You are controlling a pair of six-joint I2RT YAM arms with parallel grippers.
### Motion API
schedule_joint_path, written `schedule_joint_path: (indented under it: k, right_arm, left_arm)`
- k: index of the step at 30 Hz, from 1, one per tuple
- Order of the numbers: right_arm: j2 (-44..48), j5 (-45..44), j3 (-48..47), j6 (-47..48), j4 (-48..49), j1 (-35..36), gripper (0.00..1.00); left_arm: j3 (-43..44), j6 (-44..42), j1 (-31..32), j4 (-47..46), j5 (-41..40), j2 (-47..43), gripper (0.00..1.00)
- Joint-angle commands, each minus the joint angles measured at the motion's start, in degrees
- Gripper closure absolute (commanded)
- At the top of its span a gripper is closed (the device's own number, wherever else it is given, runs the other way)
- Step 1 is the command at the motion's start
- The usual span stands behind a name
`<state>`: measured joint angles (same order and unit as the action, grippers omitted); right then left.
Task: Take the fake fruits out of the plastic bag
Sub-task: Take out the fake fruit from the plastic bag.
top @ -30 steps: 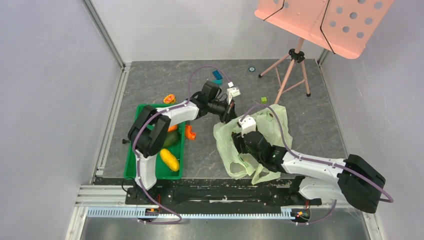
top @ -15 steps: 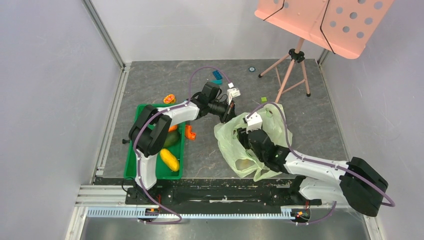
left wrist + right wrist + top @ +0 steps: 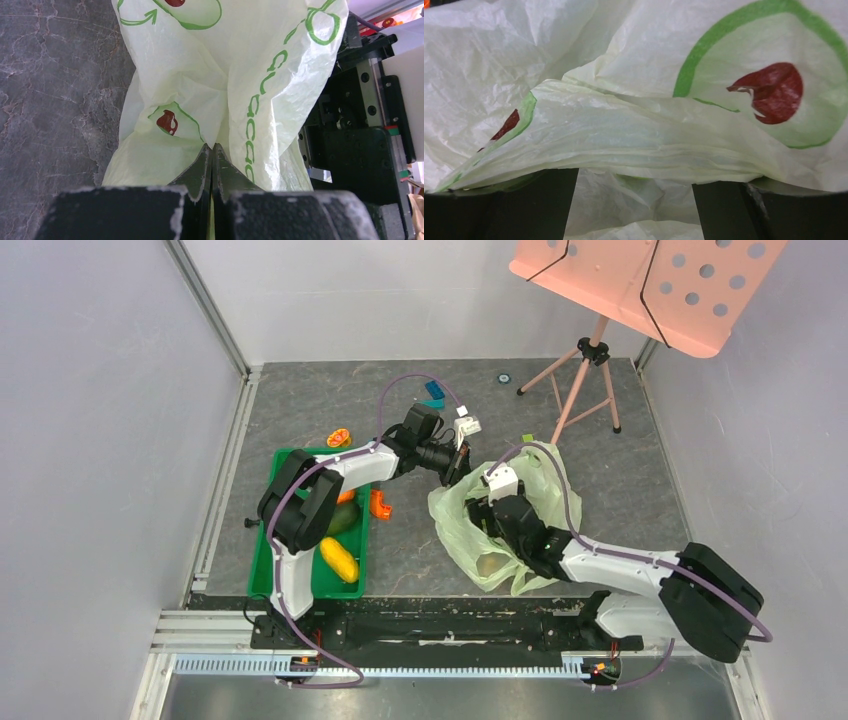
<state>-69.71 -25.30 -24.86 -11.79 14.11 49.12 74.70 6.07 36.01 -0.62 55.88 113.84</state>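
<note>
The pale green plastic bag [image 3: 530, 502] lies bunched right of centre. My left gripper [image 3: 452, 472] is shut on a fold of its upper left edge, seen up close in the left wrist view [image 3: 213, 146]. My right gripper [image 3: 493, 530] reaches into the bag from above; its fingers [image 3: 539, 205] stand wide apart with bag film [image 3: 649, 145] draped across them, gripping nothing. A pale rounded lump [image 3: 492, 565] shows through the bag's lower part. A yellow fruit [image 3: 338, 560] and a dark green fruit [image 3: 343, 519] lie in the green tray [image 3: 262, 562].
An orange curved piece [image 3: 380, 505] lies right of the tray and an orange piece [image 3: 339, 437] behind it. A blue block [image 3: 434, 392], a small green block [image 3: 527, 440] and a small ring [image 3: 504, 378] lie farther back. A pink music stand's tripod [image 3: 585, 380] stands back right.
My right gripper has pushed further into the bag, and the bag's lower part has drawn in and rounded. The left gripper has kept its hold in place.
</note>
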Motion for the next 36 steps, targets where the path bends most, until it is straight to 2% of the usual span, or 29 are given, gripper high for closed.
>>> schedule_joint_path:
  k: [1,15,17,21,25,30,36]
  right_arm:
    - [-1.74,2.13,-1.26,1.37,3.87,-0.64,0.19]
    - [-10.54,8.11,-2.8,4.06,8.52,-4.19,0.21]
    - [-11.0,8.74,-2.78,4.73,9.54,-4.21,0.27]
    - [-10.76,8.96,-2.66,6.54,10.5,-4.19,0.44]
    - [-7.76,9.18,-1.02,7.0,10.5,-4.21,0.57]
    - [-0.85,8.4,1.7,6.57,7.53,-4.21,0.63]
    - [7.83,8.5,3.6,5.37,-0.63,-4.17,0.67]
  left_arm:
    - [0.64,1.76,-0.06,-2.19,1.85,0.2,0.98]
    - [0.71,1.67,-0.06,-2.25,2.73,0.76,0.98]
    - [0.71,1.67,-0.06,-2.26,2.83,0.81,0.98]
    - [0.56,1.68,-0.06,-2.28,2.83,1.02,0.98]
    - [0.3,1.83,-0.06,-2.64,2.51,1.01,0.98]
    - [0.21,2.89,-0.06,-3.68,2.14,1.16,0.98]
    - [0.1,3.82,-0.24,-4.34,1.33,1.05,0.98]
